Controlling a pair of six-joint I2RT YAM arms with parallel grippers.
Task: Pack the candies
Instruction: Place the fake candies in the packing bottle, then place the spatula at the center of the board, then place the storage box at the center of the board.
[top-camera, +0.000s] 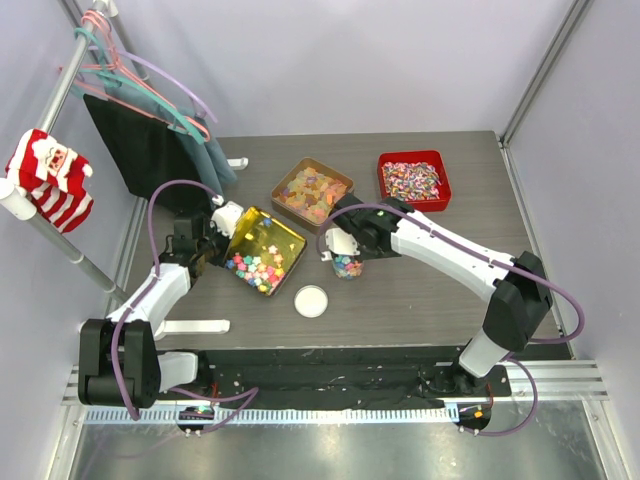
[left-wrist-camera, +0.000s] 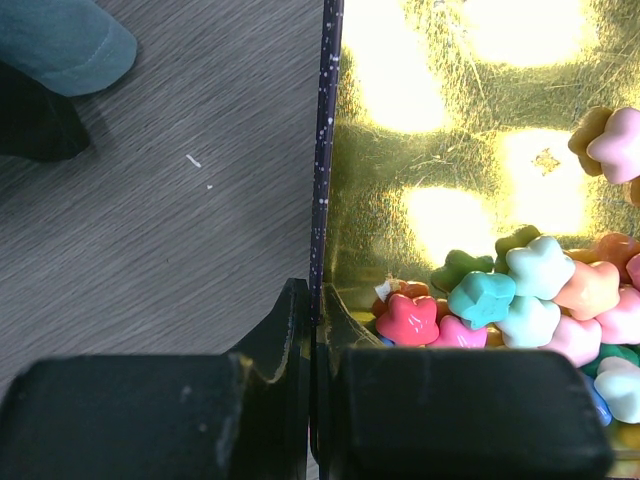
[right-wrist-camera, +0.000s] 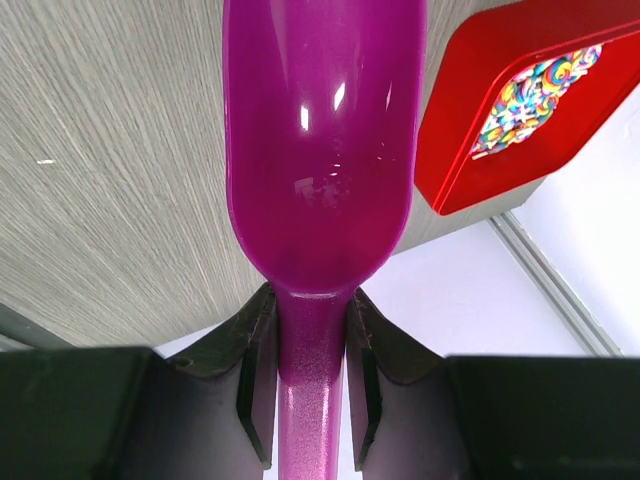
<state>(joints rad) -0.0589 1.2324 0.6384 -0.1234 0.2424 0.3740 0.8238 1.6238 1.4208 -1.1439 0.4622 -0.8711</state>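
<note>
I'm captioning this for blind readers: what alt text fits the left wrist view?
The left hand is shut on the side wall of a gold tray holding bright star-shaped candies. Grey table lies to its left, with teal cloth at top left.

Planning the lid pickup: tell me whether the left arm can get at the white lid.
Probably not yet: the left hand is shut on the wall of the gold tray. The white lid lies uncovered beside it, so once freed, the way looks open.
</note>
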